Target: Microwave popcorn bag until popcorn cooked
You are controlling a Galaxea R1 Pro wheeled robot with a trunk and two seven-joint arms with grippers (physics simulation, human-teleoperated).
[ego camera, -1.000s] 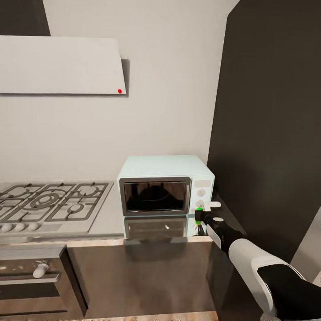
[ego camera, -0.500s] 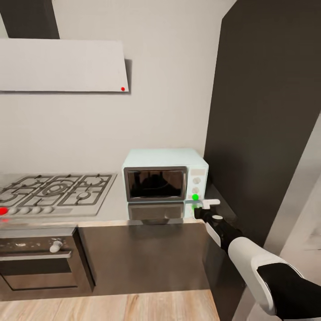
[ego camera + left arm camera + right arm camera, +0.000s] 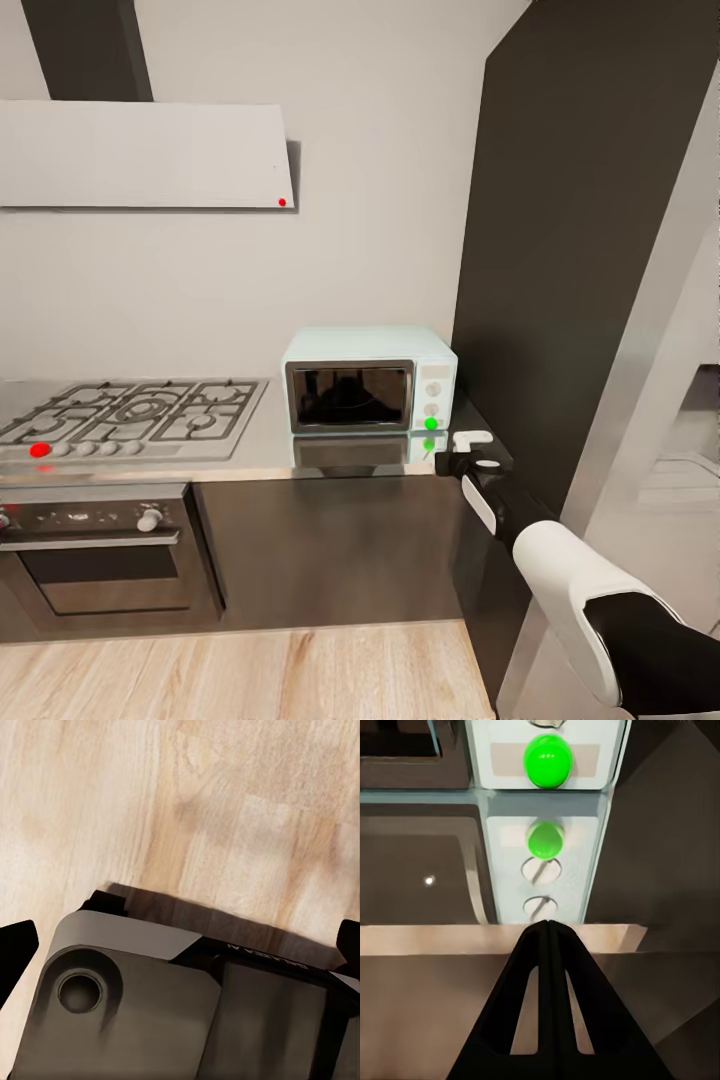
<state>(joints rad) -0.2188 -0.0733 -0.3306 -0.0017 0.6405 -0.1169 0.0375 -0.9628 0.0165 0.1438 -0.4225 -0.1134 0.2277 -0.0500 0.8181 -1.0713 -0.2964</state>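
Microwave (image 3: pixel 369 392) sits shut on the countertop (image 3: pixel 260 455), green ball below the lowest knob, popcorn bag unseen – right gripper (image 3: pixel 548 934) empty, fingers pressed together, just off the counter edge – risk: heating an unloaded oven.

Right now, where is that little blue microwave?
In the head view the microwave sits on the countertop right of the gas hob, beside the tall dark cabinet.

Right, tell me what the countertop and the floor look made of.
The countertop: looks like polished steel or similar, grey and glossy, since it mirrors the microwave. The floor: seems to be pale wood planks, with visible grain and board seams, matte.
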